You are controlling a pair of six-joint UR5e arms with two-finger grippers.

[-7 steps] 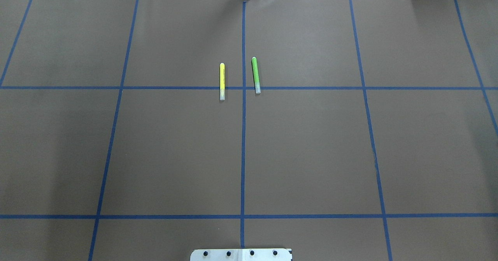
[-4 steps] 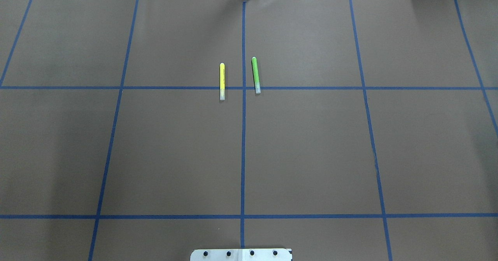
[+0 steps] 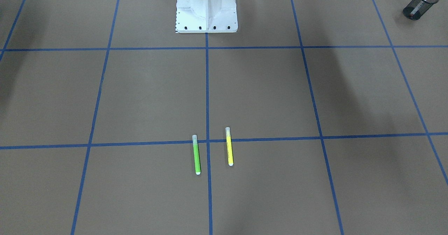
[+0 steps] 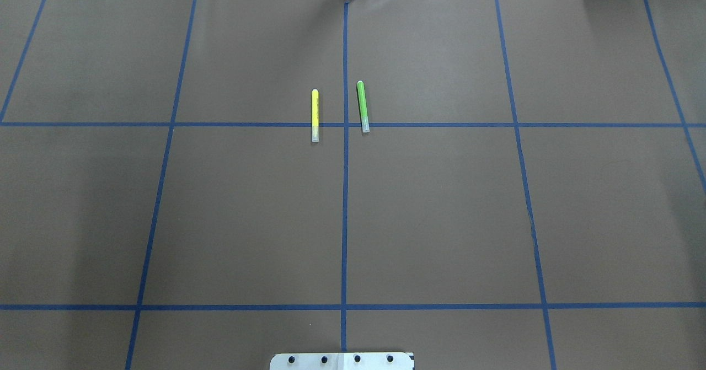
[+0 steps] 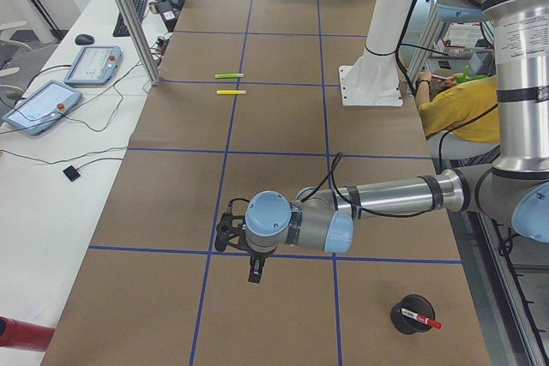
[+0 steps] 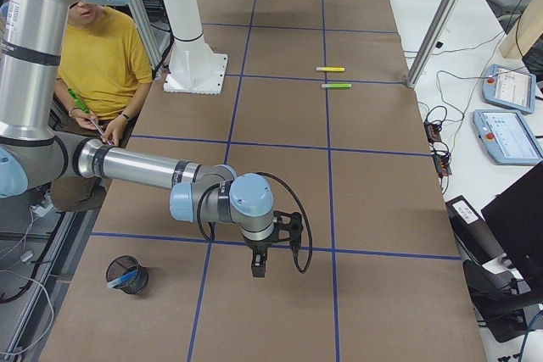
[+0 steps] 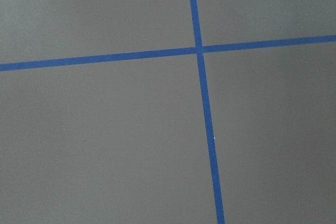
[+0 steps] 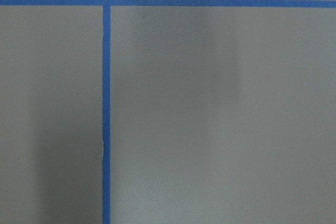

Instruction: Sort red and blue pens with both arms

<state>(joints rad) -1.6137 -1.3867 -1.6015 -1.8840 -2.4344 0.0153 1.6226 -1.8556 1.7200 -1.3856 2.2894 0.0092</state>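
The red pen (image 5: pixel 422 321) sits in a cup (image 5: pixel 400 321) at the lower right of the left side view. The blue pen (image 6: pixel 129 275) sits in a second cup (image 6: pixel 136 285) at the lower left of the right side view.

The left gripper (image 5: pixel 255 277) hangs over the table (image 5: pixel 274 126), pointing down. The right gripper (image 6: pixel 257 270) does too. I cannot tell if either one is spread or pressed together.

A yellow marker (image 4: pixel 315 115) and a green marker (image 4: pixel 362 107) lie side by side, not touching, a little above the middle of the overhead view.
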